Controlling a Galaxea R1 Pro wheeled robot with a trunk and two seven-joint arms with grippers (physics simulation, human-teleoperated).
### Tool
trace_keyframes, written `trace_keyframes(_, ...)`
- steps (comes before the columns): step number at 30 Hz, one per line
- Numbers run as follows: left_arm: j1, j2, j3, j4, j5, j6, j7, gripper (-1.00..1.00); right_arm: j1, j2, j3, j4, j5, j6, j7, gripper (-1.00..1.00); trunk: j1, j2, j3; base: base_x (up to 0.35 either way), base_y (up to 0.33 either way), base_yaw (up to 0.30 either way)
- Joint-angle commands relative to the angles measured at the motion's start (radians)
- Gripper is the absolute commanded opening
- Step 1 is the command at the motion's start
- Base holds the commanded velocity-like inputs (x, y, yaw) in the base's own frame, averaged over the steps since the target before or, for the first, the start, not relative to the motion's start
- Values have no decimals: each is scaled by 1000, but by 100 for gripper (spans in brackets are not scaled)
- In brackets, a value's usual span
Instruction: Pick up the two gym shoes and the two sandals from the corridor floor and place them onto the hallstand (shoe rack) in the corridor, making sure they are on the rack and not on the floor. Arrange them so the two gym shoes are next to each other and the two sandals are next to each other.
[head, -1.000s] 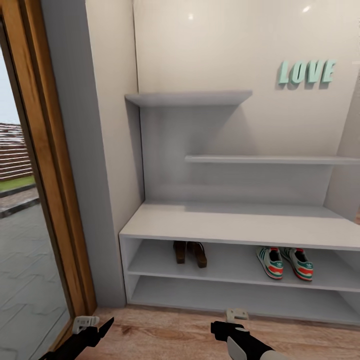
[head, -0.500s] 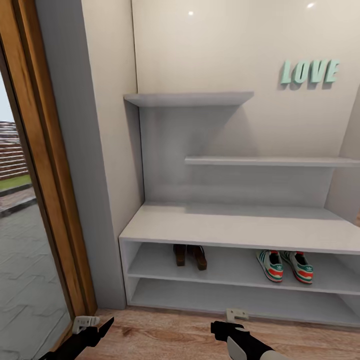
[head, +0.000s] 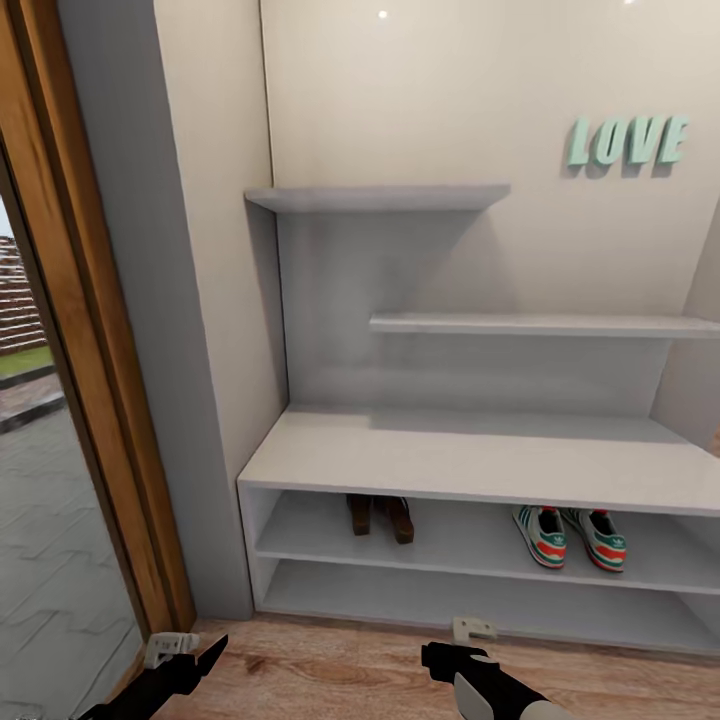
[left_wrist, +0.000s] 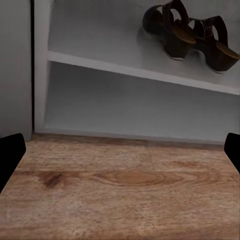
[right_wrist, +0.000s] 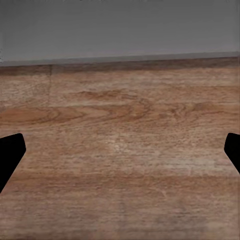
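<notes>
Sneakers: I see the two sneakers (head: 570, 534) side by side on the upper shelf of the shoe rack (head: 480, 455), toward its right end, heels facing me
Sandals: the two sandals (head: 381, 516) stand together on the same shelf, toward the left and well apart from the sneakers; my left wrist camera shows them (left_wrist: 192, 32) close, sitting near the shelf's front edge
Shoe rack: low grey unit with a flat top, two long shelves and stepped wall shelves above; the lower shelf holds no shoes that I can see
Floor: the wood floor (head: 330, 670) in front of the rack has no shoe on the part I can see
Left gripper (head: 185, 655): low over the floor, fingers spread wide, holding nothing
Right gripper (head: 455, 650): also low over the floor, spread wide, holding nothing
Progress: I judge the task as good as done, both pairs racked and paired
Risk: the sandals look close to the shelf edge, so if I lift or swing my left arm carelessly I could knock one back to the floor; driving the base forward could bump the rack
Surroundings: a wooden door frame (head: 70, 330) at left, green LOVE letters (head: 627, 141) on the wall
</notes>
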Motion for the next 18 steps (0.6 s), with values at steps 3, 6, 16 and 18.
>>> trace_keyframes(3, -1, 0, 1, 1, 3, -2, -5, 100, -1, 0, 8, -1, -7, 3, -6, 100, -12, 21, 3, 0, 0, 0)
trace_keyframes(6, -1, 0, 1, 2, 3, -2, -5, 100, -1, 0, 8, -1, -7, 3, -6, 100, -23, 42, 8, 0, 0, 0)
trace_keyframes(16, 40, 0, 0, 2, 3, 0, 4, 100, -1, 0, 8, -1, -7, 3, -6, 100, -62, 112, 23, 0, 0, 0)
trace_keyframes(18, 46, -1, 0, 2, 3, 0, 23, 100, -1, 0, 8, -1, -7, 3, -6, 100, -69, 126, 26, 0, 0, 0)
